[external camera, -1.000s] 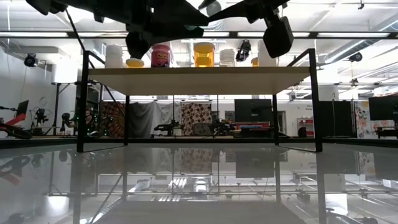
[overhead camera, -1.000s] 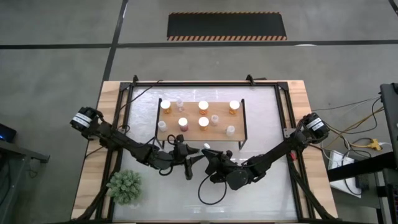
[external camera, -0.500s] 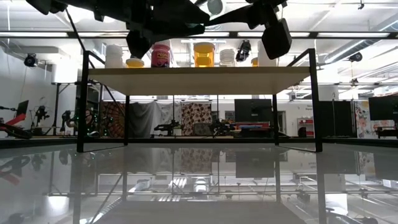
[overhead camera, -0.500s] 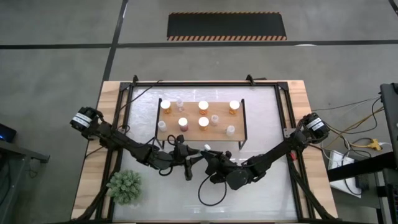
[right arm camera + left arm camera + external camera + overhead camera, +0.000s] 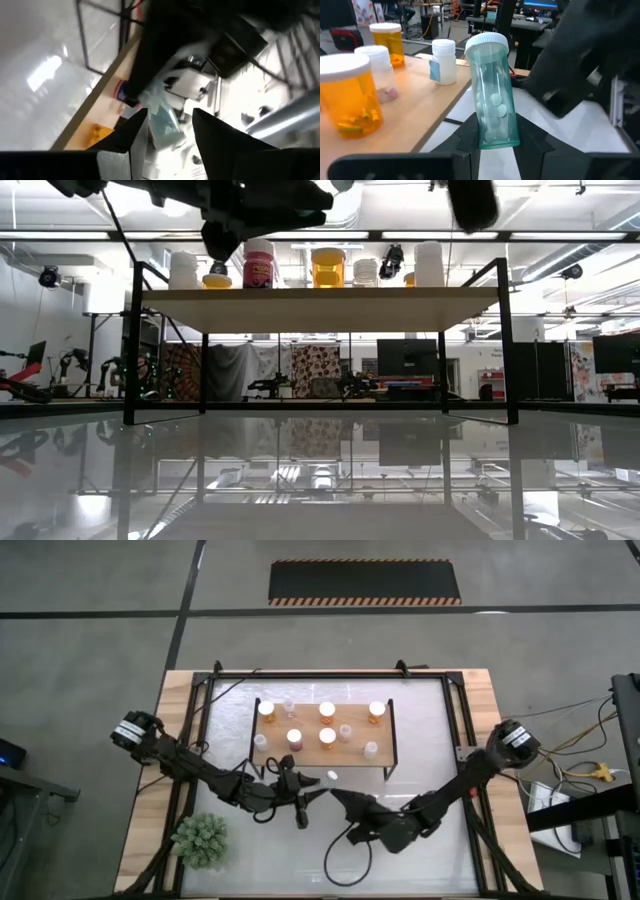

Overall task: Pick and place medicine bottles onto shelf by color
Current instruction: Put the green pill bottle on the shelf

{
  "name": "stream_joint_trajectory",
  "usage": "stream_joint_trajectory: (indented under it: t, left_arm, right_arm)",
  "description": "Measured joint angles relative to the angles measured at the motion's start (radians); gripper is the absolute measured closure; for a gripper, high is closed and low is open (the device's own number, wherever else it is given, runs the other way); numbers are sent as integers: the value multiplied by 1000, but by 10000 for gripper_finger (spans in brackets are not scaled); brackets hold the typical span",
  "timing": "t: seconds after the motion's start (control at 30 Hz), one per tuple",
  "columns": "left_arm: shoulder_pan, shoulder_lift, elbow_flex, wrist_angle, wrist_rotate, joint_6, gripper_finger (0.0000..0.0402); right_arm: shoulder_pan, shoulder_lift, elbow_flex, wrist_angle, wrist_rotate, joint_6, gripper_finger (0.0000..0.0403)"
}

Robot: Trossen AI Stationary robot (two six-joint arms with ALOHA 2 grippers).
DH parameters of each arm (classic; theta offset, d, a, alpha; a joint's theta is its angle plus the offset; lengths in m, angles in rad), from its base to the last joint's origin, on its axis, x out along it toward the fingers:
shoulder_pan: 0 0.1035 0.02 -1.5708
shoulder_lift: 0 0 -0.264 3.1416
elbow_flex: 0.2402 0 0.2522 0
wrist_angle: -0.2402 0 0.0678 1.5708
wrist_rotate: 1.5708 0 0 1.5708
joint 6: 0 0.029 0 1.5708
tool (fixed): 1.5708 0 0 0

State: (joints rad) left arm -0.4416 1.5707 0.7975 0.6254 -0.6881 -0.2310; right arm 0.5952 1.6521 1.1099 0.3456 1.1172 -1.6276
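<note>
A greenish clear medicine bottle (image 5: pixel 492 95) with a white cap and white pills is in my left gripper (image 5: pixel 497 137), which is shut on it just in front of the shelf's near edge (image 5: pixel 318 788). From above its cap (image 5: pixel 330 776) shows. My right gripper (image 5: pixel 340 802) stands open a short way off toward the near right; its fingers (image 5: pixel 135 132) are apart, with the bottle (image 5: pixel 162 125) farther off beyond them. On the shelf (image 5: pixel 355 717) stand several orange, white and reddish bottles, such as an orange one (image 5: pixel 350 97) and a white one (image 5: pixel 443 61). My left gripper pinches the bottle's lower body near its bottom (image 5: pixel 496 136) between its two fingers (image 5: pixel 469 145). The fingers come in about level from the table's left. The bottle is lifted clear of the table, cap up and leaning a little.
A green spiky plant (image 5: pixel 203 840) sits at the table's near left corner. The shelf's thin black legs (image 5: pixel 133 345) stand on the glossy tabletop. A black cable (image 5: pixel 345 860) hangs in a loop from my right gripper.
My right gripper has come away from the bottle's cap end, going toward the table's near right and a little up while rolling. My left gripper has stayed put with the bottle in it.
</note>
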Motion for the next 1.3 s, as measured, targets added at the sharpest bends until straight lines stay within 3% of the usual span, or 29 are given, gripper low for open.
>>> stream_joint_trajectory:
  t: [0.17, 0.27, 0.4, 0.53, 0.6, 0.67, 0.97, 1.3]
  left_arm:
    - [-4, -3, 1, -2, -1, 107, 333]
    - [-17, -3, 1, -2, 0, 164, 331]
    - [-52, -3, 8, -4, 21, 270, 329]
    - [-87, -3, 10, 30, 32, 377, 328]
    - [-98, -3, 10, 78, 31, 428, 328]
    - [-102, -3, 10, 107, 31, 452, 327]
    - [-104, -3, 10, 125, 51, 478, 326]
    - [-97, -3, 18, 133, 55, 483, 325]
  right_arm:
    - [32, -92, -13, 0, 0, 380, 267]
    - [42, -162, -30, -25, -72, 636, 268]
    - [32, -253, -40, -95, -295, 1084, 259]
    - [-12, -295, -41, -160, -605, 1364, 235]
    - [-25, -286, -43, -160, -674, 1410, 222]
    - [-33, -267, -43, -134, -679, 1427, 210]
    - [-45, -229, -42, -72, -511, 1426, 198]
    - [-66, -229, -42, -71, -523, 1450, 206]
